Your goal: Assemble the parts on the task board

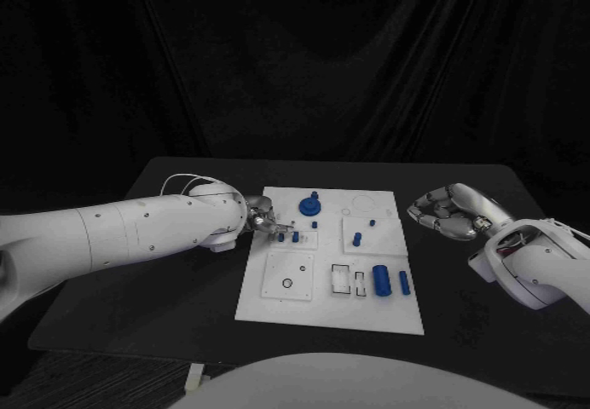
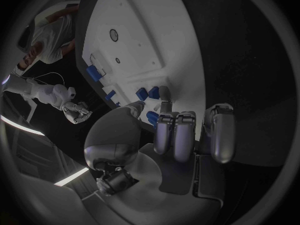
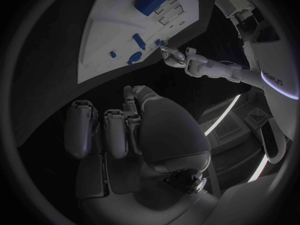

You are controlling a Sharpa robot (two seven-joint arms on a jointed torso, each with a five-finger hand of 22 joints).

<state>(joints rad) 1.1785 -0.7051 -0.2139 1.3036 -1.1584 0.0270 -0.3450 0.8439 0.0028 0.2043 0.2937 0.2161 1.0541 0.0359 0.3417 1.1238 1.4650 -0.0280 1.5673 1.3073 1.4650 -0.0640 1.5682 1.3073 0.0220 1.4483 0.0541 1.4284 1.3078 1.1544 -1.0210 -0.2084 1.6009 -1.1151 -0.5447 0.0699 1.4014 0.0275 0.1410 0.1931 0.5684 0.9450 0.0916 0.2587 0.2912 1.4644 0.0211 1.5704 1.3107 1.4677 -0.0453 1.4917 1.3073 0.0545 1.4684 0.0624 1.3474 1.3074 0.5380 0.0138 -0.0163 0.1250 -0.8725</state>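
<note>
Task board mid bench. Parts on board, mostly far half & right-centre. Left hand at board's left edge, over small parts. Right hand off board's right side, apart.

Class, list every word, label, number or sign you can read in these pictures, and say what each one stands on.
Dark lettering on the robot's white body, seen in the right wrist view: too blurred and bent to read for certain.
Task board: no readable text, only outlined shapes.
Nothing legible on the blue parts or either hand.
</note>
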